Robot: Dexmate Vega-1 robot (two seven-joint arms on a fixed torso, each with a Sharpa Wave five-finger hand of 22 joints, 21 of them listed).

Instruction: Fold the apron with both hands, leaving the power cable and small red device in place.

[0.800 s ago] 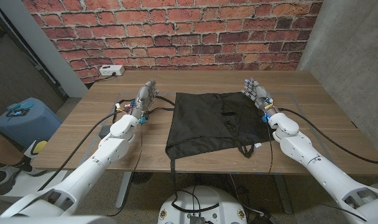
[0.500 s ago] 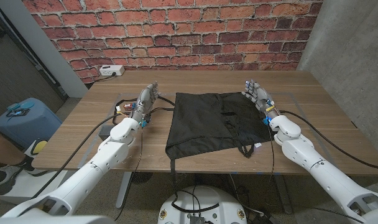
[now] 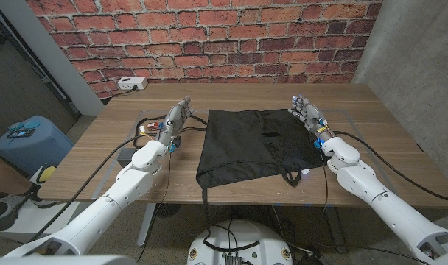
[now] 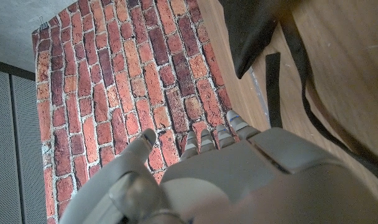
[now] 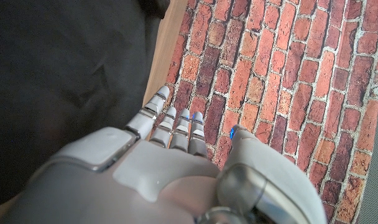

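Observation:
A black apron (image 3: 251, 144) lies spread on the wooden table (image 3: 231, 99), with its straps (image 3: 290, 179) trailing toward the near edge. My left hand (image 3: 175, 118) is raised just left of the apron's far left corner, fingers straight and apart, holding nothing. My right hand (image 3: 303, 110) stands at the apron's far right corner, fingers also extended and empty. The left wrist view shows my left hand (image 4: 195, 174) with the apron's corner (image 4: 254, 34) and a strap (image 4: 273, 87) beyond its fingers. In the right wrist view my right hand (image 5: 152, 168) is beside the apron (image 5: 58, 68).
A small red device (image 3: 144, 128) with black cables (image 3: 132, 143) lies on the table left of my left hand. A white power strip (image 3: 131, 83) sits at the far left edge. A brick wall (image 3: 209, 37) stands behind the table. A blue bin (image 3: 29, 140) is on the floor at left.
My left hand has moved a little to the right, toward the apron's far left corner. My right hand has barely shifted. The apron has not moved.

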